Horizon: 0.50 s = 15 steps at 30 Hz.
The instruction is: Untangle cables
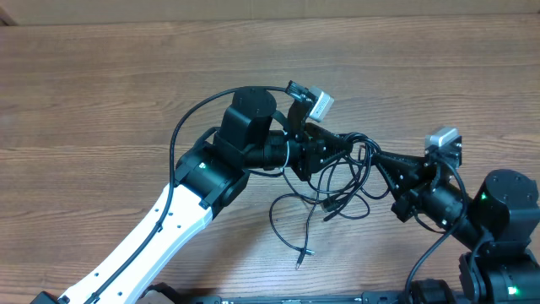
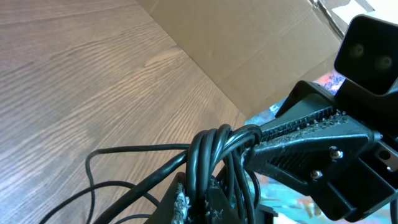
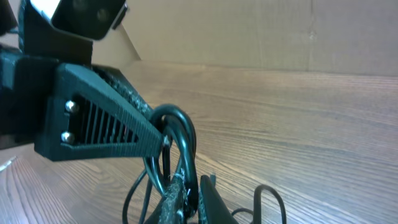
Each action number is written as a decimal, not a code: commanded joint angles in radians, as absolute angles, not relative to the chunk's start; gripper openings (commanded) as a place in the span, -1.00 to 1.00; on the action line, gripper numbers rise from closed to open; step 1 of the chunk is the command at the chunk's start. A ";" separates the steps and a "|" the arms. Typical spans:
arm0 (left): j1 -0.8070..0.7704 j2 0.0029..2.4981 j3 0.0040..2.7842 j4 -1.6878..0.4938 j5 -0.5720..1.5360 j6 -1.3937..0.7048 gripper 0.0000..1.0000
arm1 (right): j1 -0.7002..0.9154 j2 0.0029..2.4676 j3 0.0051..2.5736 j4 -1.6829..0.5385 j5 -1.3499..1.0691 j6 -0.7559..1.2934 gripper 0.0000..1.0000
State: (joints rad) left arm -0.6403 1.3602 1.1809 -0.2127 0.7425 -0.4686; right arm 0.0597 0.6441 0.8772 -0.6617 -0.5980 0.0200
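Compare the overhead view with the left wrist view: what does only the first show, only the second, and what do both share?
Overhead only: the left arm and a loose plug end on the table. Left wrist only: a cardboard wall behind the table, and the cables looped against the right arm's ribbed finger. Both: the right gripper, the black cables and the wood-grain table.

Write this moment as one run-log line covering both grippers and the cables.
left gripper: shut on cables | right gripper: shut on cables | cables: looped bundle pinched between both, tangled
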 commanded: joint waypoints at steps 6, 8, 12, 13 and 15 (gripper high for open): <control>-0.642 1.364 1.196 -0.258 0.726 -0.234 -0.92 | 0.062 0.637 0.886 -0.731 -0.604 -0.111 0.25; -0.642 1.364 1.196 -0.268 0.725 -0.211 -0.92 | 0.062 0.637 0.886 -0.729 -0.604 -0.111 0.53; -0.642 1.364 1.196 -0.268 0.732 -0.208 -0.91 | 0.062 0.637 0.886 -0.728 -0.604 -0.114 0.79; -0.642 1.364 1.196 -0.268 0.735 -0.208 -0.92 | 0.062 0.637 0.886 -0.728 -0.604 -0.114 0.75; -0.642 1.364 1.196 -0.264 0.773 -0.196 -0.92 | 0.062 0.637 0.886 -0.720 -0.606 -0.114 0.35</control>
